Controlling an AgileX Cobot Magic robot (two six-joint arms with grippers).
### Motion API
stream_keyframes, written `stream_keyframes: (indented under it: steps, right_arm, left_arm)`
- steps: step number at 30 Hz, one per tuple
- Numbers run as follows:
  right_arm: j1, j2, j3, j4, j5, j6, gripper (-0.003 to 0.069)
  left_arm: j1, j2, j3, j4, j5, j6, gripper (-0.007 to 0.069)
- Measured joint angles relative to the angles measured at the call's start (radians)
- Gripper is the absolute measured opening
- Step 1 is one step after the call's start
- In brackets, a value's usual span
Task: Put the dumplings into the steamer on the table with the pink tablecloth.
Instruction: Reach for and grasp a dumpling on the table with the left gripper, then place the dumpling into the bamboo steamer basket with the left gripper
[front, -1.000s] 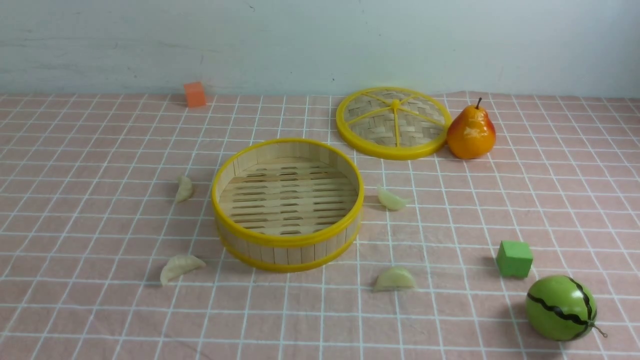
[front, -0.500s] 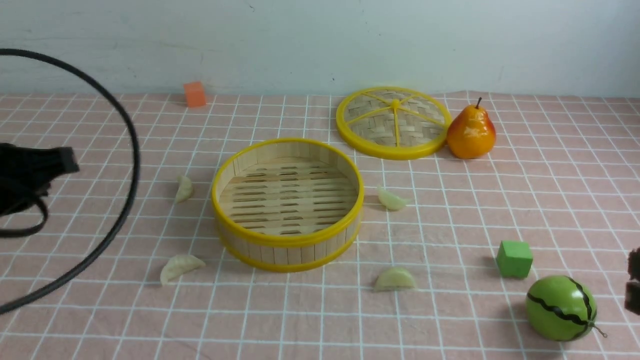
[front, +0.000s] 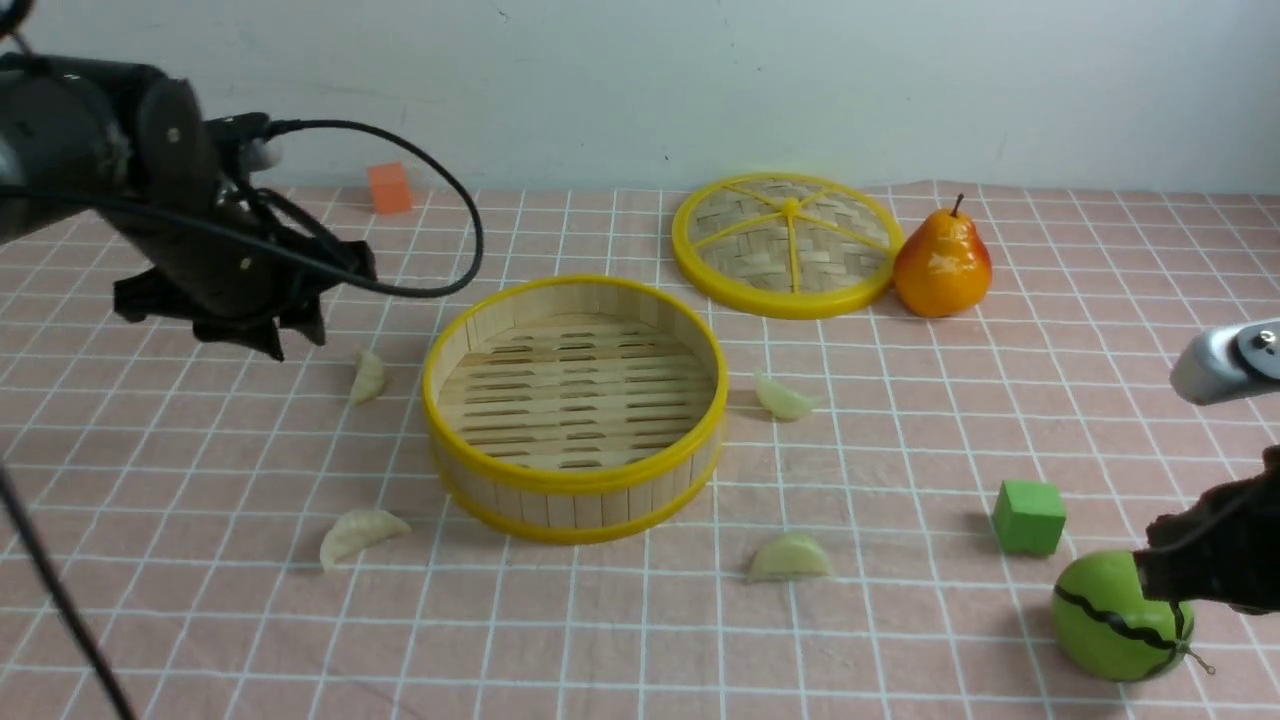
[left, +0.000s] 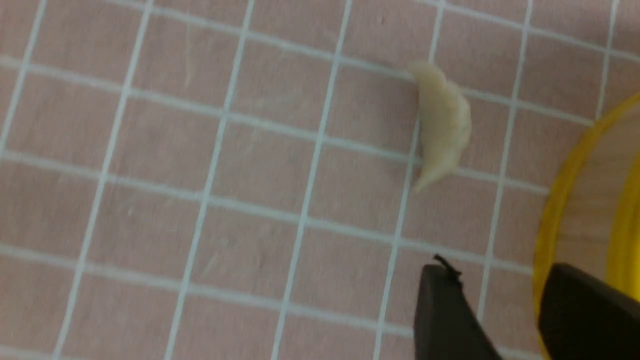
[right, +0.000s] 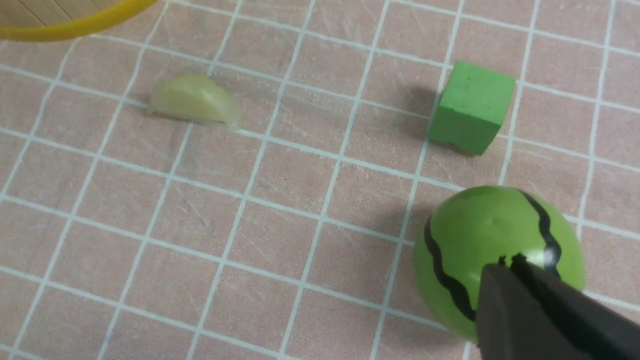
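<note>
left gripper (left: 496, 282) is hovering open near the dumpling (left: 444, 125) by the steamer (front: 575, 492), while the right gripper (right: 510, 261) is hanging closed over the toy watermelon (right: 475, 232)

A plain, pale blue-grey wall (front: 640, 90), evenly lit.

Wide forward front view; close downward wrist views, steamer (front: 575, 481) rim common to all.

Bright, even light; soft shadows; left-wrist blur.
</note>
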Motion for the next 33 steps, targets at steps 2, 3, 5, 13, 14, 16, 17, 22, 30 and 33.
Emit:
stream_keyframes:
  steps: [2,3,5,13,14,16,17,22,30,33]
  right_arm:
    - [0.000,0.015,0.000,0.003,-0.001,-0.003,-0.0002]
    - [0.000,0.016,0.000,0.003,-0.001,-0.003,-0.0002]
    - [0.000,0.024,0.000,0.004,-0.002,-0.004,-0.0002]
    - [0.000,0.036,0.000,0.016,-0.006,-0.007,-0.0002]
    - [0.000,0.036,0.000,0.020,-0.006,-0.007,-0.0001]
    - [0.000,0.036,0.000,0.023,-0.008,-0.007,-0.0001]
    - [0.000,0.036,0.000,0.024,-0.008,-0.007,0.0000]
    - [0.000,0.036,0.000,0.034,-0.009,-0.007,0.0002]
    - [0.000,0.036,0.000,0.038,-0.015,-0.007,0.0007]
    - [0.000,0.036,0.000,0.038,-0.019,-0.007,0.0009]
  left_arm:
    - [0.000,0.108,-0.138,0.024,0.038,0.006,0.0382]
    - [0.000,0.127,-0.149,0.029,0.046,0.007,0.0388]
    - [0.000,0.233,-0.275,0.046,0.100,0.008,0.0398]
    - [-0.005,0.439,-0.506,0.000,0.210,0.039,0.0242]
    - [-0.005,0.448,-0.507,-0.014,0.208,0.041,0.0198]
    - [-0.005,0.450,-0.511,-0.016,0.207,0.043,0.0162]
    - [-0.005,0.450,-0.512,-0.023,0.211,0.044,0.0149]
    - [-0.004,0.427,-0.512,-0.031,0.255,0.052,0.0151]
    - [-0.065,0.207,-0.519,-0.155,0.297,0.146,0.0151]
    - [-0.129,0.175,-0.524,-0.196,0.302,0.160,0.0151]
